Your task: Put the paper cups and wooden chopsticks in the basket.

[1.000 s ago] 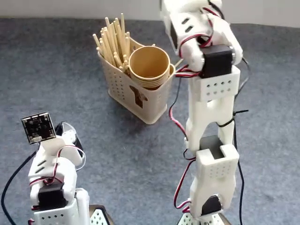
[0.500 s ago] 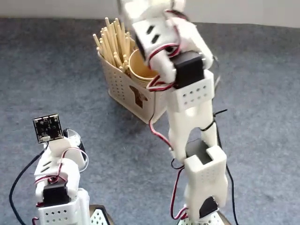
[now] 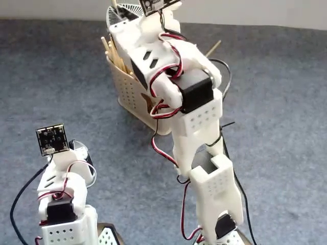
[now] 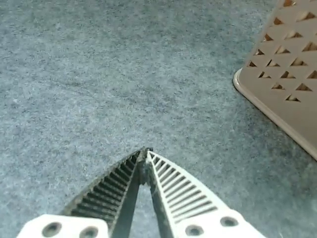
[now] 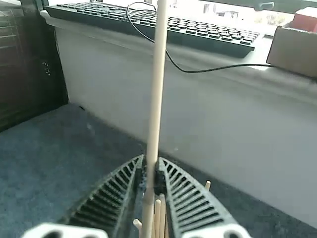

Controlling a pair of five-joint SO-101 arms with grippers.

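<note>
My right tool (image 5: 151, 171) is shut tight on one wooden chopstick (image 5: 158, 74). The jaws pinch it low down, so most of the stick pokes up past the tips. Just under the tool I see the ends of more chopsticks (image 5: 159, 212). In the high view, the right arm leans over the basket (image 3: 134, 97) at the far side of the bench (image 3: 61, 92), which has a grey carpet on it. A bunch of chopsticks (image 3: 113, 51) stands in the basket at the arm's left. The arm hides the rest of the basket's inside.

My left tool (image 4: 147, 153) is closed with nothing in it. It hangs over bare carpet, near the tan basket's side with holes (image 4: 287, 64).

I think the stick is very light, thin and stiff. The wood looks smooth, so it could slide or swing between the jaws. A grip near the middle would keep it from tipping. It could snap if I push it hard into the other sticks, so it needs a soft drop. The basket looks light too, and a bump could knock it over.
</note>
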